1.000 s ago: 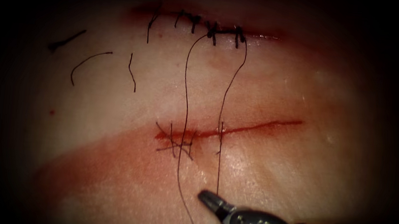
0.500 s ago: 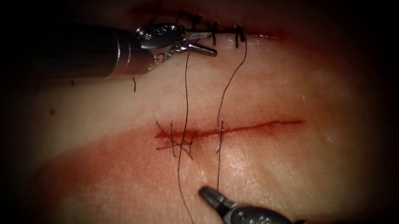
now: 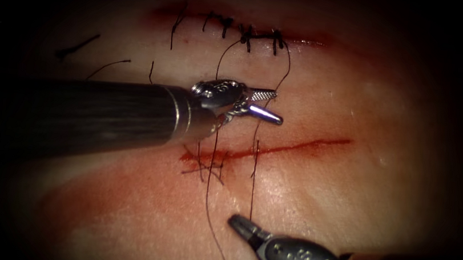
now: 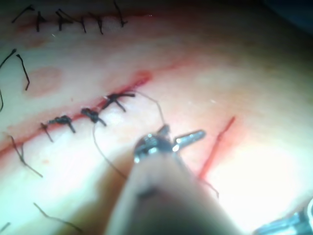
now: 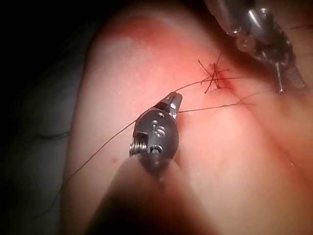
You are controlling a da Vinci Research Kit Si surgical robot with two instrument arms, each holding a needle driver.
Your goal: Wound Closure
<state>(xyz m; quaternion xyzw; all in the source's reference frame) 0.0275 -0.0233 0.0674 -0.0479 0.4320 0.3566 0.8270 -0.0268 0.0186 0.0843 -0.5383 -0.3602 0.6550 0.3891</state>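
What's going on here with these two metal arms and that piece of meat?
It is stitching practice on pale pink pork tissue. The right arm's shut silver claw holds thin dark thread rising from the partly stitched red cut. The left arm's claw hovers open just above that cut, holding nothing. I can't spot a needle.

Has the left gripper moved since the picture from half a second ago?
Yes. The left gripper has come down from the stitched upper cut toward the open lower cut, its jaws open. The right gripper is shut on the thread.
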